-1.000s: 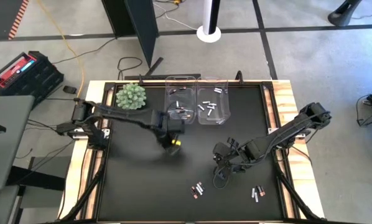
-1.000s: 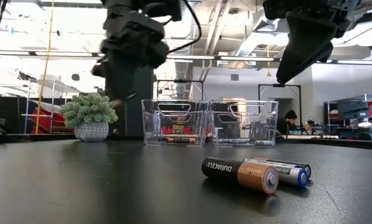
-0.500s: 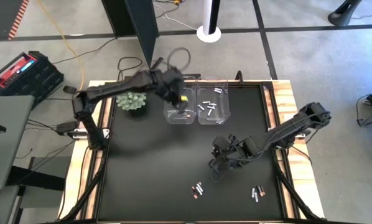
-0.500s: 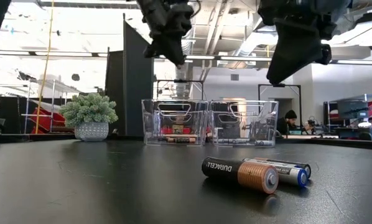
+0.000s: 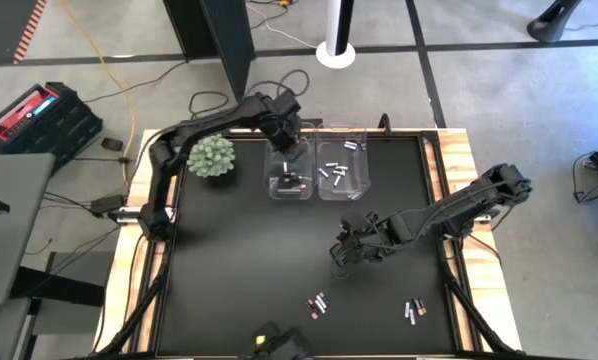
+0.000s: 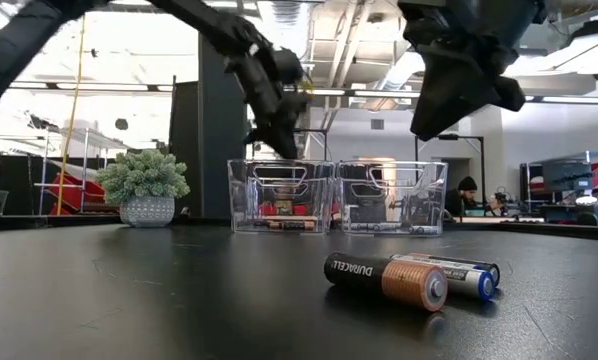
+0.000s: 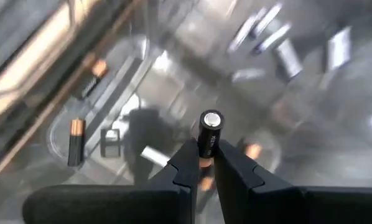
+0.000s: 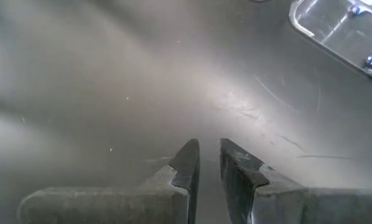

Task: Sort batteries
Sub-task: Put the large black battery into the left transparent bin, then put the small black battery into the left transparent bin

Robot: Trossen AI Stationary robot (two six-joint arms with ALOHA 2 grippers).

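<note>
Batteries (image 5: pixel 318 304) lie loose in two small clusters at the lower centre of the high view, others sorted in the left bin (image 5: pixel 289 182) and right bin (image 5: pixel 341 176) at upper centre. The left gripper (image 7: pixel 201 163) hangs over the left bin, clenched on a dark cell (image 7: pixel 209 130) held upright between its fingertips. The right gripper (image 8: pixel 209 163) hovers over bare mat at right of centre, fingers nearly together, holding nothing. Each cell looks rigid, smooth and prone to rolling; pinching across the barrel's middle seems safest.
</note>
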